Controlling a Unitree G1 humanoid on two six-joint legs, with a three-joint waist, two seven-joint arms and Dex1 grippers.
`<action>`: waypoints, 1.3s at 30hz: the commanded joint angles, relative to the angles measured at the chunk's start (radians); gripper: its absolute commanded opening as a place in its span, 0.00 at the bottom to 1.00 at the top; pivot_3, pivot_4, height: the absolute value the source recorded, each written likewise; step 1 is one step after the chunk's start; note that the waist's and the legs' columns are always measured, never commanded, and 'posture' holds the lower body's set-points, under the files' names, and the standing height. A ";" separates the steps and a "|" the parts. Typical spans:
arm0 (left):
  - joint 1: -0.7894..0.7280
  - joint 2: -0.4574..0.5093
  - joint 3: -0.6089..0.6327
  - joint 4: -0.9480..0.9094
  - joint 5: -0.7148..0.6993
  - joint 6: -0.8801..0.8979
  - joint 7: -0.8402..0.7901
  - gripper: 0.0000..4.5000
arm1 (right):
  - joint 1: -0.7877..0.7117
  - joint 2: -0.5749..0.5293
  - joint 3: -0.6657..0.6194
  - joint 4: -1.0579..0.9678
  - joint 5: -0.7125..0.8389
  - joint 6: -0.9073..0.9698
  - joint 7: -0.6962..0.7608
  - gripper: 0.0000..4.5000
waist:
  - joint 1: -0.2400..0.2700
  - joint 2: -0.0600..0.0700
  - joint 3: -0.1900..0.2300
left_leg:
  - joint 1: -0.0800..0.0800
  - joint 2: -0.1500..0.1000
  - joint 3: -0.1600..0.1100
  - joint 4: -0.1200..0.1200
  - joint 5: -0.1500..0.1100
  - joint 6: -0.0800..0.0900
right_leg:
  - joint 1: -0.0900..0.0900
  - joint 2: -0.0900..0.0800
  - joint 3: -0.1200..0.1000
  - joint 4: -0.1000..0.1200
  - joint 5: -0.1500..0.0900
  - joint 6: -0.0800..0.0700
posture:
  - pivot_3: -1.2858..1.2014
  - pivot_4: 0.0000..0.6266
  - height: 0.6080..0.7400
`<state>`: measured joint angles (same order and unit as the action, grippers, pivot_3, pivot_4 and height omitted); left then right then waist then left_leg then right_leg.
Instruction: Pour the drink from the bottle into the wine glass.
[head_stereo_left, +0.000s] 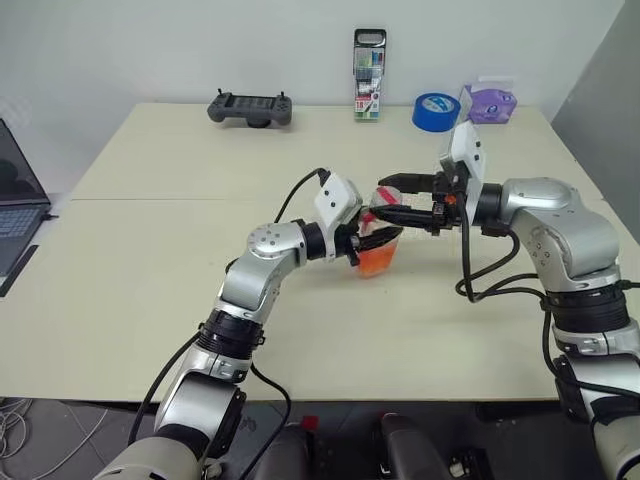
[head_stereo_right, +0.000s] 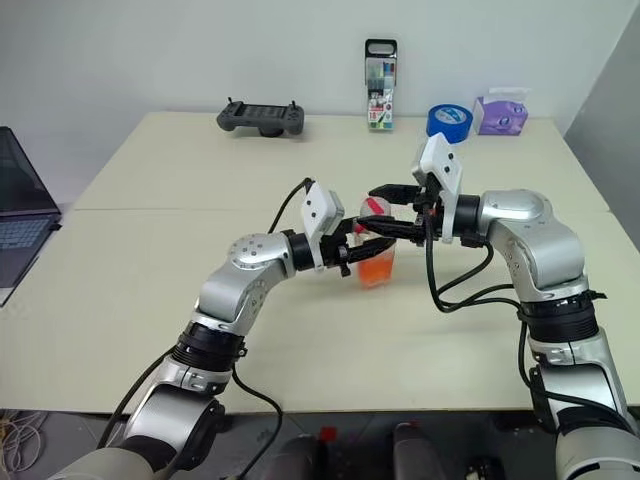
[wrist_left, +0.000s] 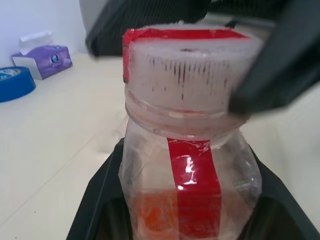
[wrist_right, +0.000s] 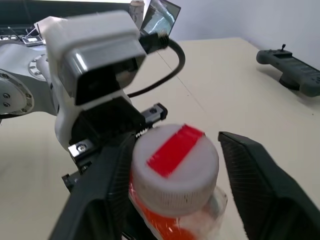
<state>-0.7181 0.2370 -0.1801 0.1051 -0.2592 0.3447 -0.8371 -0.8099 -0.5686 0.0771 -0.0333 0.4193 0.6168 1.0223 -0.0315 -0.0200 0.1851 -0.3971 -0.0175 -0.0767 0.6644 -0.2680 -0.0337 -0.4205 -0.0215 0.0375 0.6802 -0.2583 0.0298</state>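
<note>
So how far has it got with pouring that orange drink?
Early days. Done: the left gripper is shut on the bottle, holding it upright above the table. In hand: the right gripper straddles the white cap, one finger against it, one apart, so the cap is on. Left: take the cap off and pour; the orange drink sits in the bottle.
</note>
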 joint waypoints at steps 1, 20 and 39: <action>-0.028 -0.006 0.022 -0.047 -0.019 -0.010 0.007 0.41 | -0.011 -0.002 -0.043 -0.037 0.001 -0.022 -0.043 0.93 | 0.001 0.000 0.000 | 0.000 0.000 0.000 0.000 0.000 0.000 | 0.000 0.000 0.000 0.000 0.000 0.000 | 0.52 0.24 1.00; -0.037 -0.019 0.021 -0.017 -0.012 -0.025 0.007 0.41 | 0.084 0.117 0.007 -0.396 -0.038 0.235 -0.505 1.00 | 0.001 0.000 0.000 | -0.001 -0.001 -0.001 0.000 0.000 0.000 | 0.000 0.000 0.000 0.000 0.000 0.000 | 0.52 0.24 1.00; -0.033 -0.023 0.025 -0.020 -0.017 -0.027 0.010 0.41 | 0.064 0.137 -0.079 -0.301 -0.067 0.219 -0.572 1.00 | 0.000 0.000 0.000 | -0.001 -0.001 -0.001 0.000 0.000 0.000 | 0.000 -0.001 0.000 0.000 0.000 0.000 | 0.52 0.24 1.00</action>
<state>-0.7302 0.2100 -0.1702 0.1246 -0.2634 0.3413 -0.8200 -0.7440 -0.4084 0.0824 -0.3051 0.3485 0.8371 0.4739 -0.0311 -0.0199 0.1850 -0.3978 -0.0189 -0.0773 0.6645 -0.2677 -0.0337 -0.4208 -0.0223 0.0375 0.6806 -0.2583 0.0298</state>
